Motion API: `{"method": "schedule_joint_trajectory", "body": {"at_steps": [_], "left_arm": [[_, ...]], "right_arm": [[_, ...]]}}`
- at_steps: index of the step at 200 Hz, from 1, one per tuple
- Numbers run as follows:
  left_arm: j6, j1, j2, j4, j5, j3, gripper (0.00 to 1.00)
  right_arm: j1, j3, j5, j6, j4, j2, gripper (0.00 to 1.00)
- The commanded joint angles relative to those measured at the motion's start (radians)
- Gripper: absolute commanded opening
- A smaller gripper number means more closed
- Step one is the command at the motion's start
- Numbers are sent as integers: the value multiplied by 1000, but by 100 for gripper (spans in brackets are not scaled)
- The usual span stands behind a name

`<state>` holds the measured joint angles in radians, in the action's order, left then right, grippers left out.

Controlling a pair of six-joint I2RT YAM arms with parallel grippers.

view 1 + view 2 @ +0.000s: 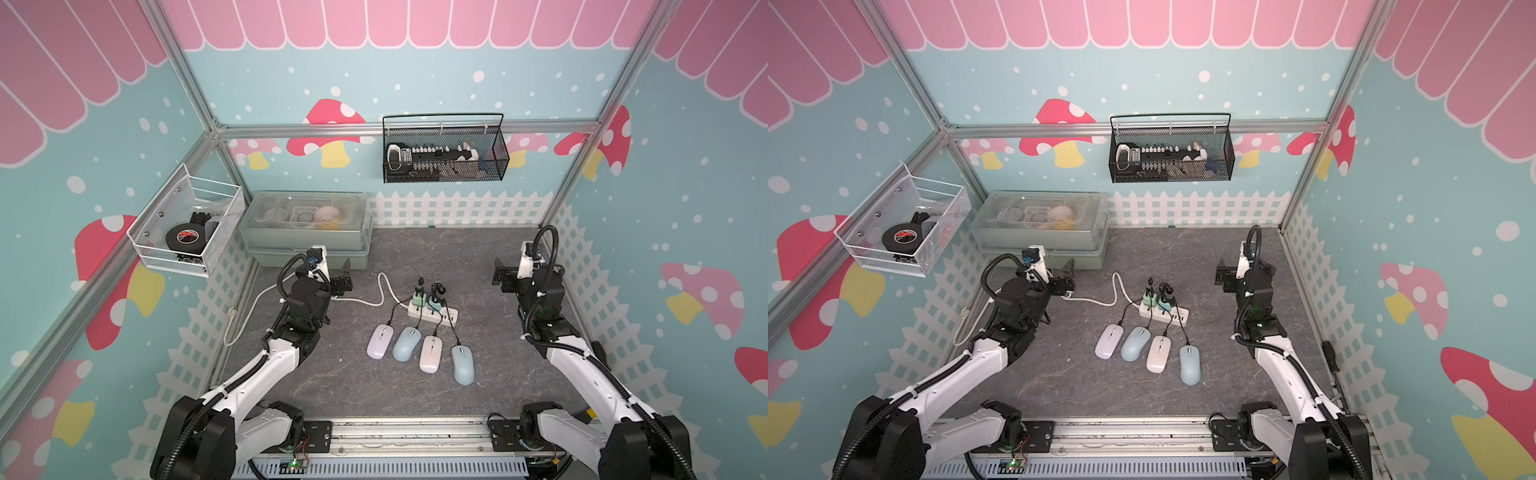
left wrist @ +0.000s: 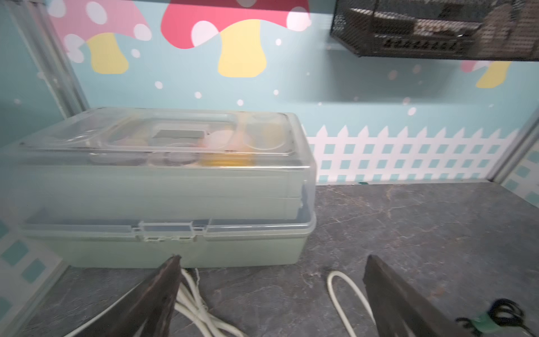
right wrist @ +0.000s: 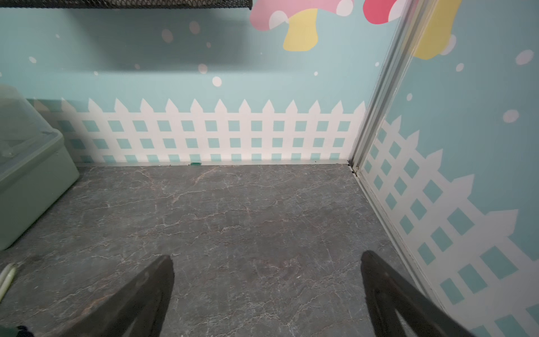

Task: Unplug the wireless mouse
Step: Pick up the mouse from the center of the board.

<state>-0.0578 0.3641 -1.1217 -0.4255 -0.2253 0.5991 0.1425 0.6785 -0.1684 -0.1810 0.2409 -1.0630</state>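
both grippers wide open, nothing held.

left gripper (image 1: 343, 277): left of center in both top views, just in front of the green storage box (image 1: 305, 239), over the white power cord (image 1: 384, 291). left wrist view shows its fingers (image 2: 163, 291) spread apart, with the cord looping on the table (image 1: 340, 374) below them.

right gripper (image 1: 500, 272): right of center, over bare table, well apart from the mice. right wrist view shows its fingers (image 3: 145, 297) spread, with only grey surface between them.

four mice in a row at lower center, noses toward the back wall: leftmost mouse (image 1: 380, 341) (pale lilac), blue mouse (image 1: 406, 343), white mouse (image 1: 431, 354), rightmost mouse (image 1: 463, 365) (also blue, lowest in frame). each one has a black cable (image 1: 392, 316) meeting its nose and running up to the power strip (image 1: 451, 316) just above the row. neither gripper is near any of them.

the green charger (image 1: 417, 300) and teal charger (image 1: 435, 305) stand side by side on the strip, with bundled black cable on top. can't tell which cable ends in which plug.

black mesh basket (image 1: 444, 156) on the back wall, upper center-right. white wire basket (image 1: 151, 249) on the left wall, holding a black tape roll (image 1: 185, 239).
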Motion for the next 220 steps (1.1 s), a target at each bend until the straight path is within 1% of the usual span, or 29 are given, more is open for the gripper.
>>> {"method": "schedule_joint_trajectory", "body": {"at_steps": [1,17,32,44,60,69,80,101,111,130,137,139,144,156,185,220], "left_arm": [[-31,81,7,119,9,24,95],[-35,136,2,125,3,22,95],[-24,181,-10,73,14,-7,98],[-9,226,-24,22,-32,-30,99],[-19,267,-51,-10,-121,-39,99],[-51,272,-65,16,-146,-20,99],[-82,271,-80,90,-155,19,99],[-110,272,-102,201,-161,82,99],[-117,271,-110,230,-157,98,99],[-122,271,-140,251,-103,119,99],[-130,272,-155,258,-100,126,99],[-133,272,-159,261,-77,127,99],[-142,271,-169,271,-64,135,99],[-159,271,-190,306,-46,155,98],[-196,279,-216,401,-68,188,96],[-229,279,-244,484,-70,210,95]], "right_arm": [[46,84,19,-49,-211,-12,100],[105,170,-27,-50,-322,-61,99],[170,229,-91,-31,-379,-107,100],[204,251,-138,-26,-391,-151,100],[215,298,-142,-39,-460,-221,100],[228,311,-160,-51,-481,-245,100],[244,306,-171,-56,-483,-254,100],[268,293,-171,-71,-486,-236,99],[274,291,-158,-74,-489,-222,99],[281,271,-103,-84,-468,-201,99],[282,270,-79,-90,-467,-202,100],[282,270,-72,-93,-469,-203,100],[285,272,-58,-97,-475,-205,100],[295,277,-47,-110,-493,-210,99],[319,255,-44,-157,-514,-190,99],[345,180,57,-244,-443,-145,99]]}}
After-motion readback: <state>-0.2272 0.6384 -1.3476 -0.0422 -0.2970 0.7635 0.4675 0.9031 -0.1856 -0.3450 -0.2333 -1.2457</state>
